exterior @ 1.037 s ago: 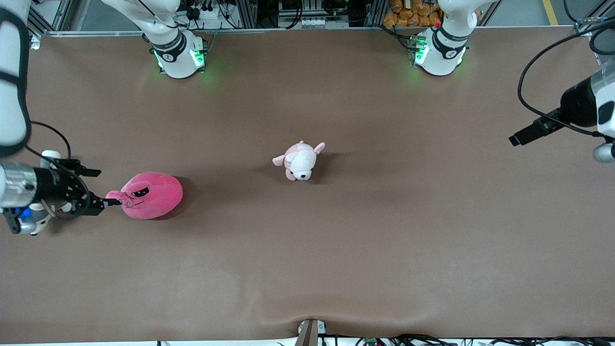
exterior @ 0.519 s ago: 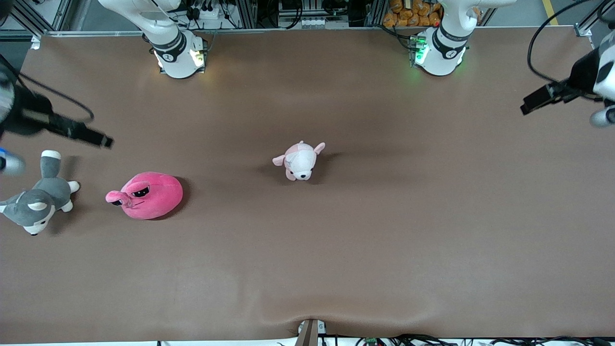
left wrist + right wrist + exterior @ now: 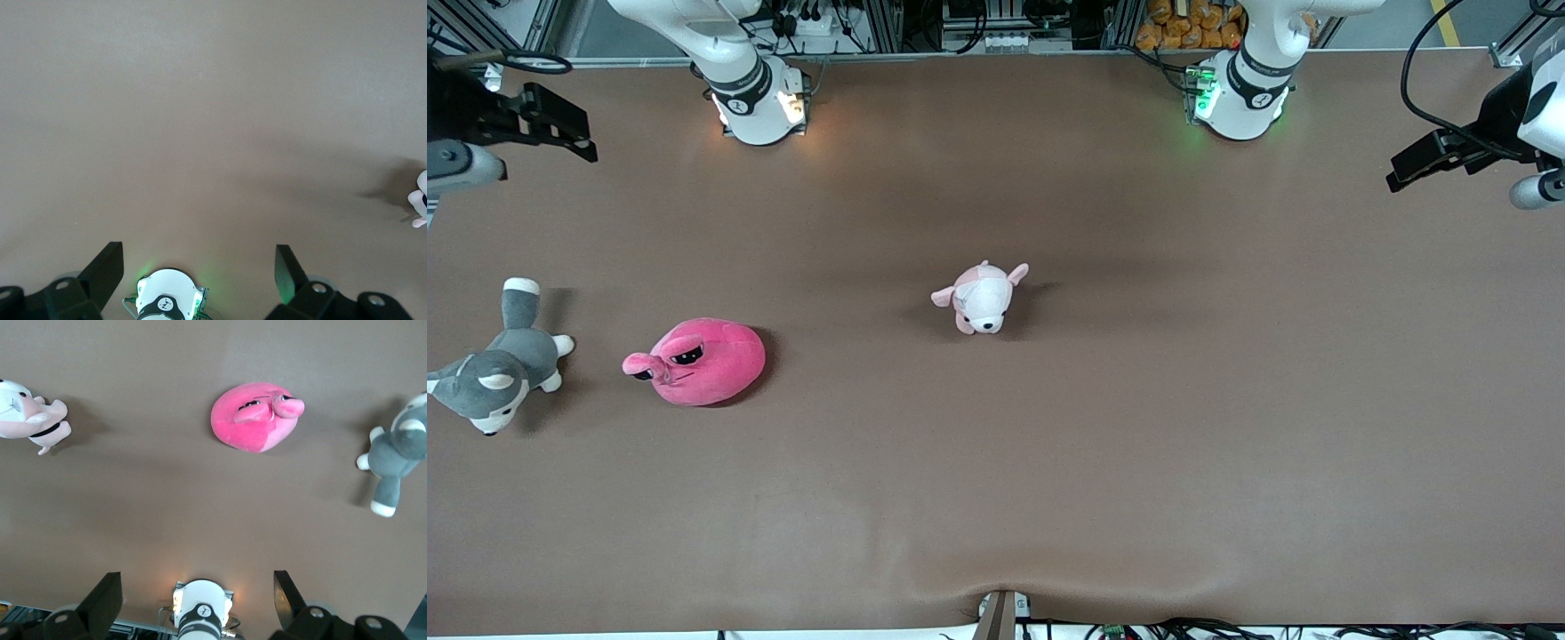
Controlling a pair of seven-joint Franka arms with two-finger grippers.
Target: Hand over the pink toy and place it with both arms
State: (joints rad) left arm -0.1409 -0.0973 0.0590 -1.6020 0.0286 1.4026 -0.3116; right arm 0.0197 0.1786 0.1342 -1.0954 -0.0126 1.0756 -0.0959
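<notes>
The pink toy (image 3: 698, 362) lies on the brown table toward the right arm's end, its dark eyes and one nub turned to the table's end; in the right wrist view the pink toy (image 3: 253, 417) lies free, with nothing touching it. My right gripper (image 3: 574, 133) hangs open and empty, high over the table's edge at that end, well apart from the toy; its fingers (image 3: 100, 593) stand wide. My left gripper (image 3: 1409, 169) hangs open and empty over the left arm's end of the table, its fingers (image 3: 107, 267) spread wide over bare cloth.
A grey-and-white husky plush (image 3: 494, 378) lies beside the pink toy at the table's end. A small pale pink-and-white puppy plush (image 3: 983, 300) sits mid-table. The arm bases (image 3: 756, 98) (image 3: 1240, 93) stand along the table's back edge.
My right gripper, which stood at the pink toy's nub, has risen and drawn back toward the arm bases, uncovering the husky. The left gripper also rose a little. The toy has not moved.
</notes>
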